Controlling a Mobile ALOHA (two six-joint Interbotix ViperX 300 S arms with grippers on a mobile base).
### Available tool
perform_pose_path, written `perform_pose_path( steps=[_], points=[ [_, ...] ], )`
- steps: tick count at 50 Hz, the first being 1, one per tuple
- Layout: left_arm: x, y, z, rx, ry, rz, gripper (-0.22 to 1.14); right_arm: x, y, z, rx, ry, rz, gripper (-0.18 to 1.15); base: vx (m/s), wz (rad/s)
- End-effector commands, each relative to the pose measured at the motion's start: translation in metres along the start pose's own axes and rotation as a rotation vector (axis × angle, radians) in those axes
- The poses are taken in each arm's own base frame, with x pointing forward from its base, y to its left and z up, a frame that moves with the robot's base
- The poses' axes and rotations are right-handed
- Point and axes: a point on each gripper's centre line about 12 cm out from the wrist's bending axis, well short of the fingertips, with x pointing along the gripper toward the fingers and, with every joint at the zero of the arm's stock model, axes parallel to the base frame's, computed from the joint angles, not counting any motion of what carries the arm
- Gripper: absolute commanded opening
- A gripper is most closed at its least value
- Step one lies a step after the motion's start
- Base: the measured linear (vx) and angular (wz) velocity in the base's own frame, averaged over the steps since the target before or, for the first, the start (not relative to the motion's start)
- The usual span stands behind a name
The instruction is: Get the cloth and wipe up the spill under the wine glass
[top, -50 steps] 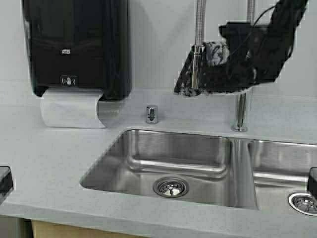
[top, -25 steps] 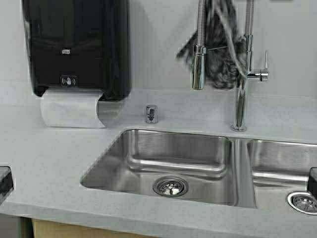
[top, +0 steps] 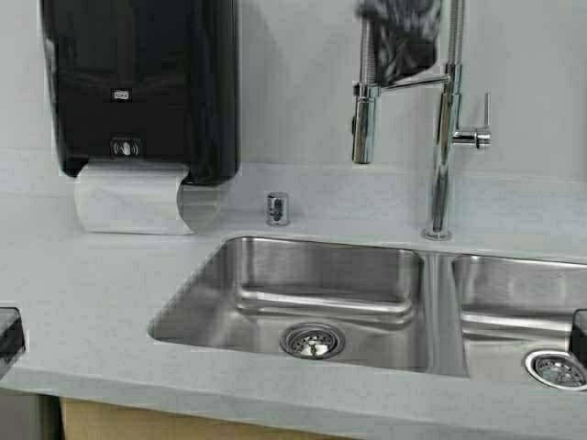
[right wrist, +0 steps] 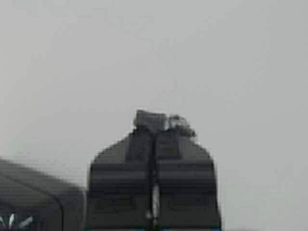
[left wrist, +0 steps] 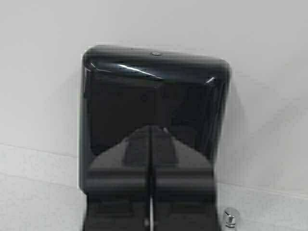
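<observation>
Your right gripper (right wrist: 153, 127) has its fingers pinched on the cloth (top: 396, 37), hanging above the faucet (top: 447, 137). The wine glass isn't visible. The left gripper's (left wrist: 150, 139) fingers are closed, empty.

The cloth (top: 397, 37) hangs bunched at the top edge, beside the faucet (top: 440, 137) — above the double sink (top: 321, 302) set in the grey surface (top: 92, 293).

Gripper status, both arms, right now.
Left gripper: shut, empty, aimed at the black towel dispenser.
Right gripper: shut on the cloth, a bit of fabric showing at its fingertips, raised high by the faucet.
</observation>
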Motion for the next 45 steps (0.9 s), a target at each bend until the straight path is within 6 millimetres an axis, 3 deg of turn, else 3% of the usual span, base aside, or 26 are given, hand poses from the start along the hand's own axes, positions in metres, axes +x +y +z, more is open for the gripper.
perform_pose_path(
  steps=[1, 9, 21, 45],
  points=[
    [0.002, 0.0, 0.003, -0.003, -0.005, 0.001, 0.02, -0.017, 0.004, 0.063, -0.004, -0.095, 0.009, 0.05, -0.07, -0.03],
    [0.001, 0.0, 0.002, -0.006, -0.002, 0.002, 0.02, -0.042, 0.014, 0.081, 0.01, -0.095, 0.036, 0.05, -0.08, -0.03],
    [0.001, 0.0, 0.001, -0.01, 0.004, 0.004, 0.02, -0.082, 0.025, 0.077, 0.026, -0.074, 0.072, 0.05, -0.12, -0.01],
    [0.0, 0.001, -0.003, -0.045, 0.011, 0.009, 0.02, -0.131, 0.05, -0.021, 0.048, 0.164, 0.153, 0.05, -0.11, 0.1]
  ],
)
